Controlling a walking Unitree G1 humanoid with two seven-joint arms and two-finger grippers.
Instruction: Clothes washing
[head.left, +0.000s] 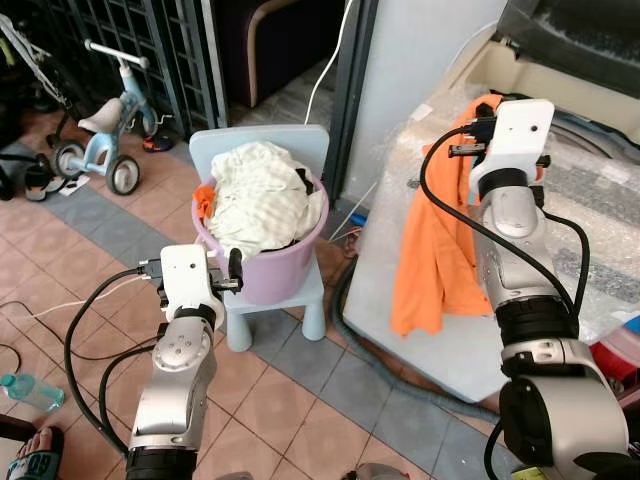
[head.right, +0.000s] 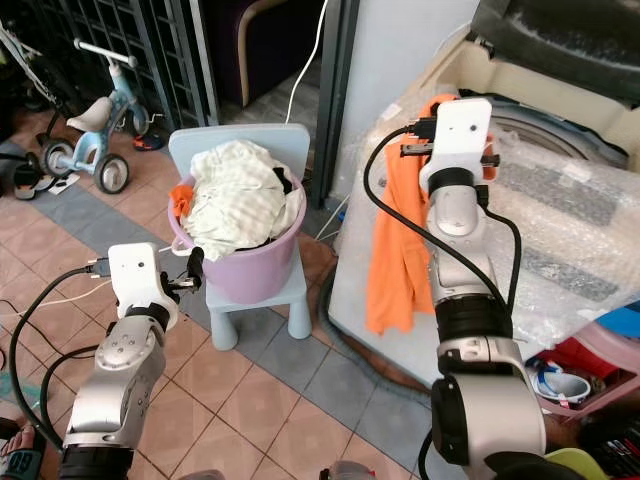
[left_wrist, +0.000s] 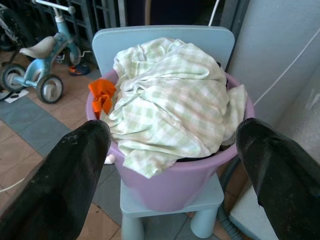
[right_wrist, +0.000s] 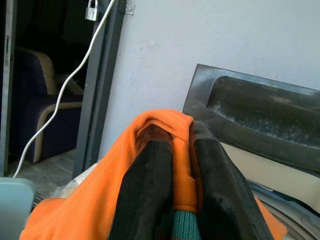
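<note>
Tiled floor (head.left: 290, 400), bubble-wrapped washer (head.left: 600, 190).

Both of the robot's arms are built from rounded, brushed-silver segments joined by black ring-shaped bands at the joints. Each wrist ends in a boxy white plastic housing with softened corners, the left arm's white housing (head.left: 186, 274) and the right arm's white housing (head.left: 520, 132) alike. Thick black cables loop loosely out from each housing and run back along the forearm. The left gripper's fingers (left_wrist: 60, 187) are broad, matt black and finely textured, with rounded tips.
</note>
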